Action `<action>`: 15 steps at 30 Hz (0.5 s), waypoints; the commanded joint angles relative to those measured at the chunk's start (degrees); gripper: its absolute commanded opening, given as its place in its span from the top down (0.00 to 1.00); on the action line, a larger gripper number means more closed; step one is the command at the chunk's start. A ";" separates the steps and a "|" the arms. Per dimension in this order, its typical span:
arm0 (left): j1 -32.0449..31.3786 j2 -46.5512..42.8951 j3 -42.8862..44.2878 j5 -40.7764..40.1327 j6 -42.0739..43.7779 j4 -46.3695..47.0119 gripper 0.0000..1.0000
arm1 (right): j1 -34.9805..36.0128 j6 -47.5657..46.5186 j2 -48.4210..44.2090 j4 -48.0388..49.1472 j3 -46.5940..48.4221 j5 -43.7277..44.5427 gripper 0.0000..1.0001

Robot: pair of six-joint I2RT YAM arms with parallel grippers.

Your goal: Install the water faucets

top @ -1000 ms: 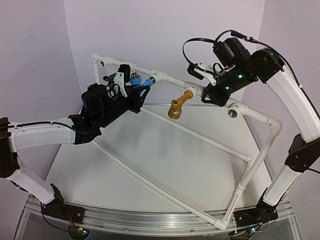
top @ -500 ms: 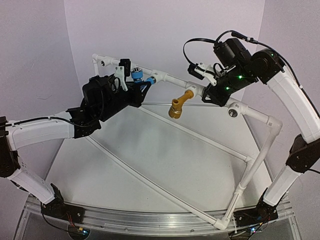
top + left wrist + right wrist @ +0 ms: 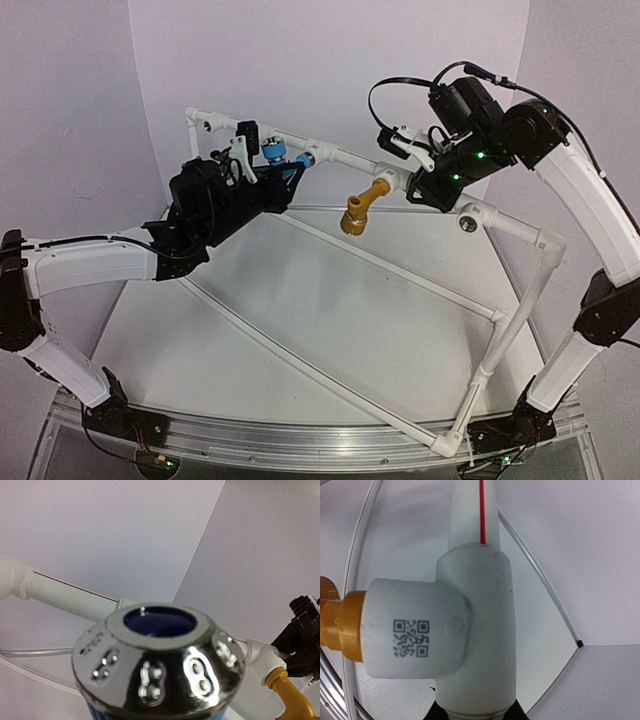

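On the table point(image 3: 330, 340) stands a pipe frame point(image 3: 520, 310). The yellow faucet point(image 3: 361, 206) is plugged into a tee point(image 3: 470, 630) on the frame's far rail and points near-left. The right gripper point(image 3: 420, 188) is clenched on the rail just right of that tee. The left gripper point(image 3: 285, 175) grasps the blue faucet point(image 3: 273, 153), its tip against a socket point(image 3: 312, 157) further left on the rail.

Overhead rear view, wrist close-ups, shared pipe frame point(image 3: 497, 318)
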 commanded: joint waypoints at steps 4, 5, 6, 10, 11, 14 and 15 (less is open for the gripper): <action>0.32 4.14 0.25 -0.97 -8.44 6.66 1.00 | 0.96 -0.67 -0.64 1.14 -2.15 -4.34 1.00; 0.32 4.23 0.41 -1.10 -9.44 6.89 1.00 | 0.97 -0.72 -0.74 1.23 -2.26 -4.35 1.00; 0.32 4.31 0.63 -1.00 -10.25 7.05 1.00 | 0.97 -0.77 -0.85 1.32 -2.36 -4.35 1.00; -0.03 4.64 2.00 0.54 -10.62 5.33 1.00 | 0.96 -1.12 -1.34 1.71 -2.84 -4.62 1.00; -0.14 4.58 2.44 0.67 -9.72 4.06 1.00 | 0.97 -1.19 -1.46 1.81 -2.94 -4.74 1.00; -0.36 4.13 3.52 1.01 -3.07 0.00 1.00 | 0.93 -1.36 -1.77 1.92 -3.30 -5.16 1.00; -0.38 3.88 3.41 0.96 -1.48 -0.75 1.00 | 0.95 -1.38 -1.87 2.04 -3.41 -5.24 1.00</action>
